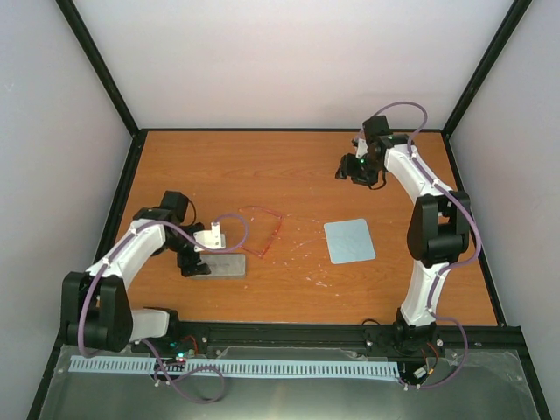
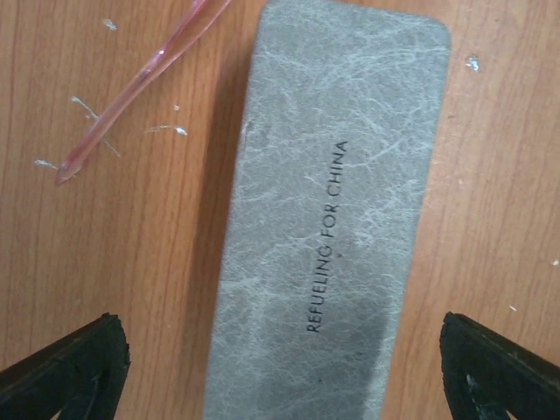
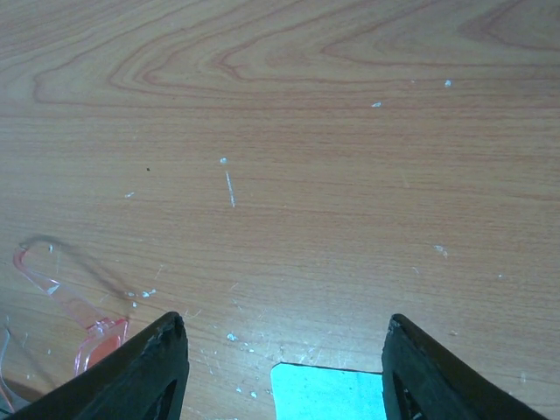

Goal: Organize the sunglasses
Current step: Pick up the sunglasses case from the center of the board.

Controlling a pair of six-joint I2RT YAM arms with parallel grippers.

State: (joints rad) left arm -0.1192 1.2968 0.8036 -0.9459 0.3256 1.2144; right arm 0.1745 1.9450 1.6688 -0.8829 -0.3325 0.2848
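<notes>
Left gripper is hanging spread wide astride the case; sunglasses are lying just beyond it, so a skewed squeeze is risking shoving case onto a temple.

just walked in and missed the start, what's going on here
The left pincer is open and poised over the closed grey case, a finger on either side, gripping nothing. The pink sunglasses lie on the table beside the case, not yet put away. The right pincer, also open and empty, hangs above the table farther back, near the blue cloth.
</notes>
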